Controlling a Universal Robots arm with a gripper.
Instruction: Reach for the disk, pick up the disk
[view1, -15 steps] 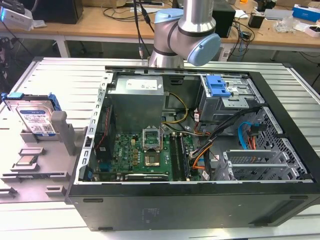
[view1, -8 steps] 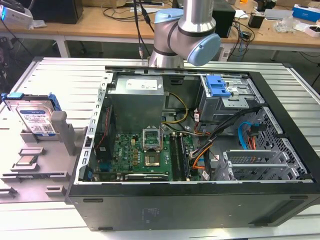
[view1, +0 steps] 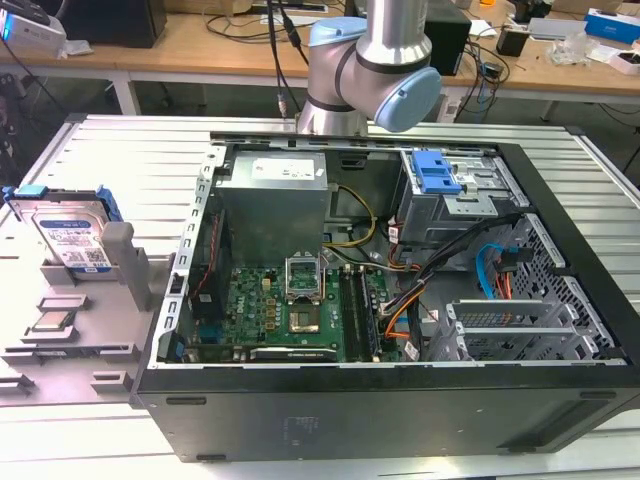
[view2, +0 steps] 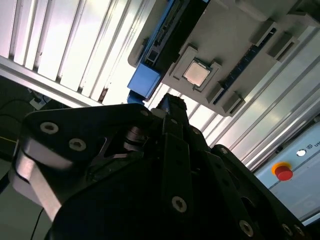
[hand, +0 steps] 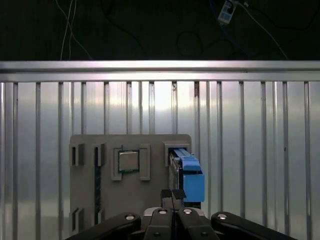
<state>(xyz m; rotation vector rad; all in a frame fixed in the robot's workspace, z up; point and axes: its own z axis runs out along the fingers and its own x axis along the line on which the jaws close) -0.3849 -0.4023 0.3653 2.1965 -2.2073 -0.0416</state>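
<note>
The disk (view1: 70, 233) stands on edge in a grey holder plate (view1: 110, 300) at the exterior view's left, its silver face and white-and-blue label showing inside a blue bracket. In the first wrist view the disk (hand: 188, 172) appears edge-on as a blue-framed slab, and my gripper (hand: 171, 194) hangs high above it, just beside its near end. The two black fingers are pressed together with nothing between them. The second wrist view has the gripper (view2: 172, 103) pointing toward the disk's blue bracket (view2: 144, 81).
A small square CPU chip (hand: 128, 161) sits in the holder beside the disk. An open black computer case (view1: 400, 290) with a blue ribbed latch (view1: 437, 174) fills the ribbed metal table's middle. A red stop button (view2: 283, 172) lies beyond the table.
</note>
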